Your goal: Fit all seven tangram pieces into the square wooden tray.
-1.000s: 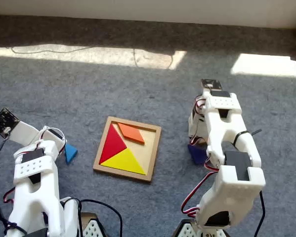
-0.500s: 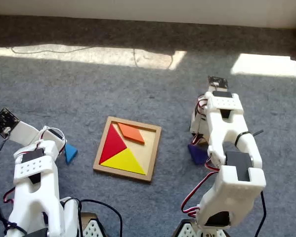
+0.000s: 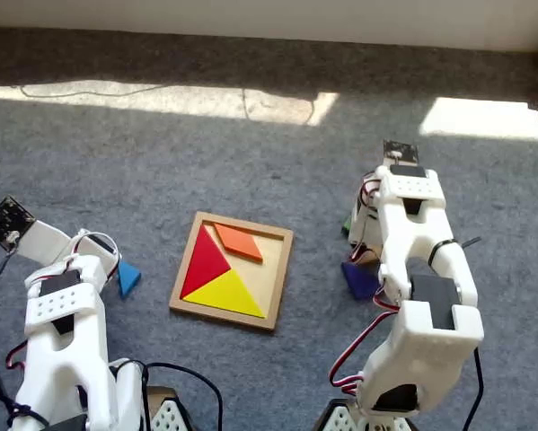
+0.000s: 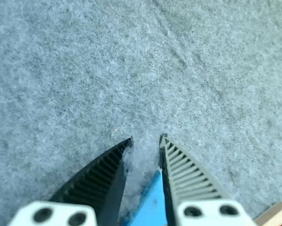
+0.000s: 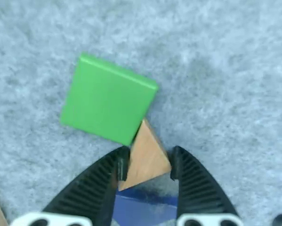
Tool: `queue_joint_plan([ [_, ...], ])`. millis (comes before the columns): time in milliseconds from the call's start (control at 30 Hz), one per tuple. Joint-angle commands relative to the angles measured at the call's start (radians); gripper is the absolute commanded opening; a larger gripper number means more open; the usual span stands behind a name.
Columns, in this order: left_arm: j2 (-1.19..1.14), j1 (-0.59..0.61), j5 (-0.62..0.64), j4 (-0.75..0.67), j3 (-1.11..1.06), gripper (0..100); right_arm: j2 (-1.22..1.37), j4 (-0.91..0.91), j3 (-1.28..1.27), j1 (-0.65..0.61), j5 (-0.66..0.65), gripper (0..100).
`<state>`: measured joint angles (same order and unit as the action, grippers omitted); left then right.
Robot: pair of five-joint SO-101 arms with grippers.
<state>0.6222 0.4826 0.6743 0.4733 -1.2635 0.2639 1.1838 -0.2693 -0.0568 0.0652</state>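
High view is showing seven flat tangram pieces on the fuzzy grey carpeted counter [image 3: 251, 144]. Three are lying inside the square wooden tray [image 3: 273, 269]: one red triangle [image 3: 203, 262], one yellow triangle [image 3: 228, 294] and one orange parallelogram [image 3: 239, 241]. Four are sitting outside it: a light blue triangle [image 3: 127, 278] at the tray's 9 o'clock, a dark blue triangle [image 3: 359, 280] at 3 o'clock, a green square [image 5: 108, 99] at 2 o'clock, and a tan wooden triangle [image 5: 144, 162] touching the green square's corner. The right hand [image 5: 150, 149] is grasping the tan wooden triangle between two ribbed black fingers. The left hand [image 4: 146, 138] is hanging released, with the light blue triangle lying loose between its fingers.
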Motion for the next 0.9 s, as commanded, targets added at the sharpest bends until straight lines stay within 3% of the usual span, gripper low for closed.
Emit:
queue_joint_plan([
  [0, 0.025, 0.012, -0.009, -0.015, 0.005, 11, -0.096, 0.031, 0.036, 0.001, 0.005, 6.6],
  [267, 0.025, 0.012, -0.009, -0.017, 0.005, 11, -0.237, 0.081, 0.033, -0.010, 0.005, 6.6],
  [467, 0.025, 0.010, -0.009, -0.017, 0.005, 11, -0.338, 0.206, 0.035, -0.160, 0.009, 6.6],
  [867, 0.025, 0.012, -0.009, -0.017, 0.005, 11, -0.346, 0.159, 0.033, -0.518, 0.425, 6.7],
])
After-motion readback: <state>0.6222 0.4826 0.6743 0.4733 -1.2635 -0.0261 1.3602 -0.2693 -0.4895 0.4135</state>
